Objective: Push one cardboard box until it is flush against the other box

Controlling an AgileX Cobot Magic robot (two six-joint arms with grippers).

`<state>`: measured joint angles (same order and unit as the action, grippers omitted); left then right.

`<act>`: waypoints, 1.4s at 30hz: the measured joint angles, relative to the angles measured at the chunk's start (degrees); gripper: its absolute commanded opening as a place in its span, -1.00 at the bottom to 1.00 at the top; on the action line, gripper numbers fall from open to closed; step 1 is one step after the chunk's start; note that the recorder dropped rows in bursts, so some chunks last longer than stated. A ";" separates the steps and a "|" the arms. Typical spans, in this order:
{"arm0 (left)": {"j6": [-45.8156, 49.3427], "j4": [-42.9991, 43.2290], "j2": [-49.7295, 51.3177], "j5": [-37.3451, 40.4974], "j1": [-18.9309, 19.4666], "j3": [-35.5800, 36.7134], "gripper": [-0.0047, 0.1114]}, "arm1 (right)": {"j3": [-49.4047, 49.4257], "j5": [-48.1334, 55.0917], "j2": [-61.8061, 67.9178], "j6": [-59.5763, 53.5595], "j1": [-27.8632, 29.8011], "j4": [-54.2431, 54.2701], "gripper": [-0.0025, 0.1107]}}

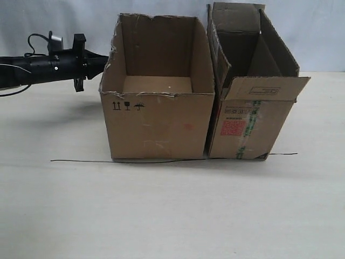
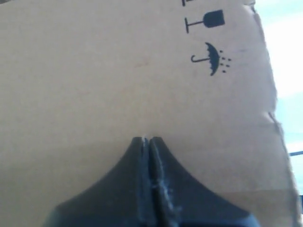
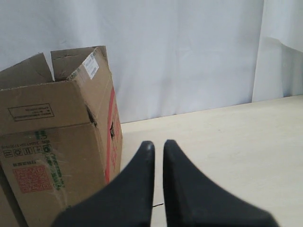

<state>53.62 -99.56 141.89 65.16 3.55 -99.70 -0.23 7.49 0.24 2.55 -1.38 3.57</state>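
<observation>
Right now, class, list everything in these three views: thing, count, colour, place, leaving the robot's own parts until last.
cardboard box: one, plain brown, ragged top, left of centre on the table.
other box: one, brown with red label and green-striped tape, directly right of the first; whether they touch is unclear.
thin line: one, black, on the table along the boxes' front.
table: one, pale beige, beneath everything.
curtain: white, behind the scene.
left arm: one, black, reaching in from the left.
left hand: one, black, shut, tips against the cardboard box's side.
right hand: one, black, fingers a slit apart, holding nothing, well away from the other box.
</observation>
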 measured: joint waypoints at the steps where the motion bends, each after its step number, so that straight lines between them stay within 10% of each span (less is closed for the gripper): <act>1: 0.00 0.00 0.00 0.68 0.45 0.00 -0.92 | 0.00 0.00 0.00 0.00 0.00 0.00 -0.87; 16: -11.61 42.72 -31.33 -5.57 9.38 10.31 -0.92 | 0.00 0.00 0.00 0.00 0.00 0.00 -0.87; 33: -10.75 48.93 -100.23 -31.59 9.16 64.89 -0.92 | 0.00 0.00 0.00 0.00 0.00 0.00 -0.87; 42: -21.82 56.90 -133.80 -32.63 9.16 73.98 -0.92 | 0.00 0.00 0.00 0.00 0.00 0.00 -0.87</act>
<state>31.80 -42.66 8.09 32.52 12.71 -25.72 -0.23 7.49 0.24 2.55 -1.38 3.57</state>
